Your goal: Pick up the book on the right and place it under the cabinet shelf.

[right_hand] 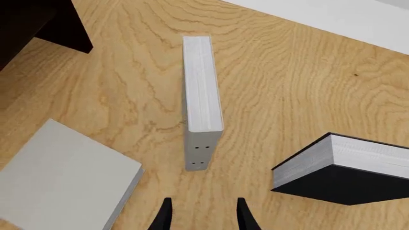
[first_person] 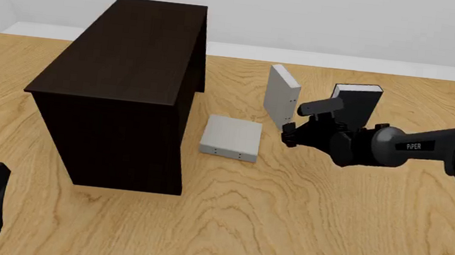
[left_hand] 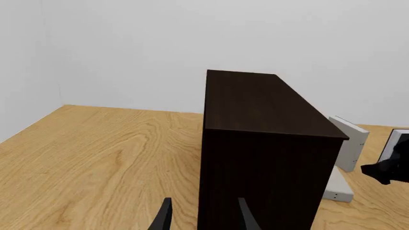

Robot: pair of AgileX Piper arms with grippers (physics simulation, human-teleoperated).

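Directly ahead of the right gripper (right_hand: 201, 215), whose fingers are spread and empty, the grey book (right_hand: 202, 91) stands on edge, its long axis running away along the reach. Left gripper (left_hand: 203, 218), also spread, is far off, near the cabinet shelf (first_person: 128, 60). "PIPER" marks the right arm.

Bright, even sim light; soft faint shadows, no glare/blur, all sharp.
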